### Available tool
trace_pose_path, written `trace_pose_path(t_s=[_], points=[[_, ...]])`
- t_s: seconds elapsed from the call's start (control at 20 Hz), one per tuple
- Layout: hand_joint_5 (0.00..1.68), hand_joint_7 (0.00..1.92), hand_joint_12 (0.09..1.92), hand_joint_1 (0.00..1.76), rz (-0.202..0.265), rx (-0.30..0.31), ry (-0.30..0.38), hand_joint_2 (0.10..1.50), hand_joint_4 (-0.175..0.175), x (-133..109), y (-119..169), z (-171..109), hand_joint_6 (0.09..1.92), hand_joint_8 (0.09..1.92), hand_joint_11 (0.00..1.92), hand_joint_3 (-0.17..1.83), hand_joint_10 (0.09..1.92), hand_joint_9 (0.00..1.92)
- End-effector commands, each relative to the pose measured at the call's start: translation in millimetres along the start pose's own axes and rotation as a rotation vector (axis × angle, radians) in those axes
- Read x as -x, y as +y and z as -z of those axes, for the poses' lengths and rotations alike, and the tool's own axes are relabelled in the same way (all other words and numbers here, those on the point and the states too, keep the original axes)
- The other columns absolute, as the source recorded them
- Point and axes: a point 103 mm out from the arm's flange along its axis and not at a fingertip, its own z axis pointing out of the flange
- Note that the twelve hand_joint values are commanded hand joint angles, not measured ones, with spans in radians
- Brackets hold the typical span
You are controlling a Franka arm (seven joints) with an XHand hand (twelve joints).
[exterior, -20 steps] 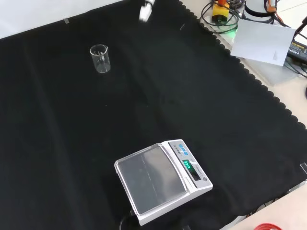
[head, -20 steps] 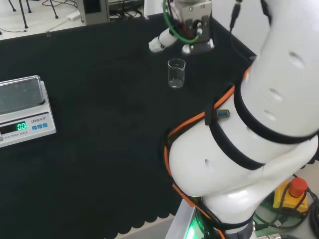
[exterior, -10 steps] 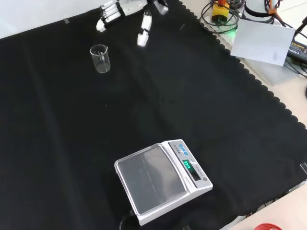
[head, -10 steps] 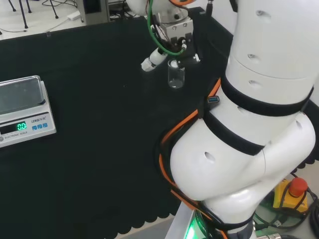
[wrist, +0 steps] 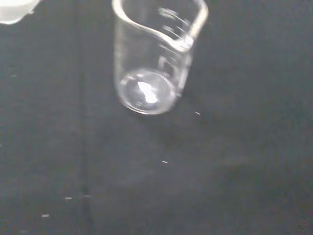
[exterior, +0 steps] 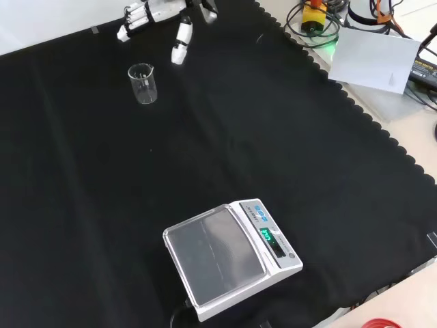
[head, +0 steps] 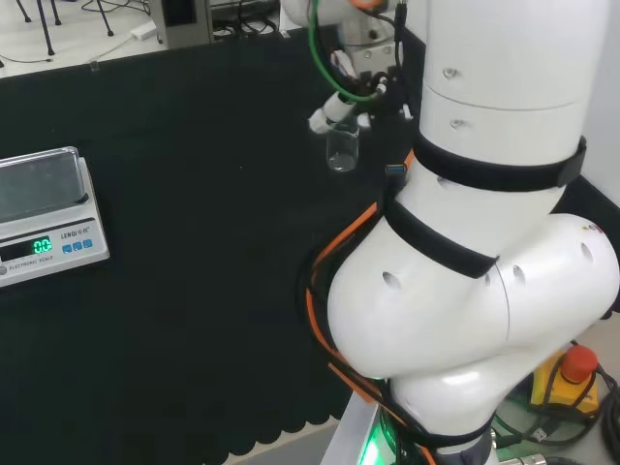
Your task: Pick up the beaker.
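Scale point(exterior: 229, 258): a white balance with a lit green display, low in the front view and at the left edge of the head view; well apart from the beaker and not part of the task.

Beaker point(exterior: 143, 83): a small clear glass beaker, upright and apparently empty, on the black cloth point(exterior: 273, 137) toward the upper left of the front view; in the wrist view it appears close and large, seen down into its mouth and round base. It stands exactly where it stood a second ago.

Hand point(exterior: 153, 14): at the top edge of the front view, just above and slightly right of the beaker, apart from it. The fingers are extended and spread, with the thumb point(exterior: 181, 42) reaching down toward the glass; it holds nothing.

Change: over the last second the hand has come in from the top of the front view and drifted leftward, so that it now brackets the space behind the beaker.

Arm point(head: 484, 242): large white links at the right of the head view.

Implication: the approach appears nearly complete; descent and closure around the glass wall remain.
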Motion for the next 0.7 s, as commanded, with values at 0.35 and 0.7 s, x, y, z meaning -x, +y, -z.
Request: trace_pose_path(t_s=[0.35,0.7], points=[[0.0,0.0,1.43,0.63,-0.011,-0.049,0.086,0.68,0.034,21,32,-37,0.09,0.58,0.0,0.12,0.9,0.1],[0.0,0.0,1.43,0.62,0.004,-0.084,0.067,0.67,0.043,12,54,-52,0.09,0.59,0.0,0.11,0.9,0.1]])
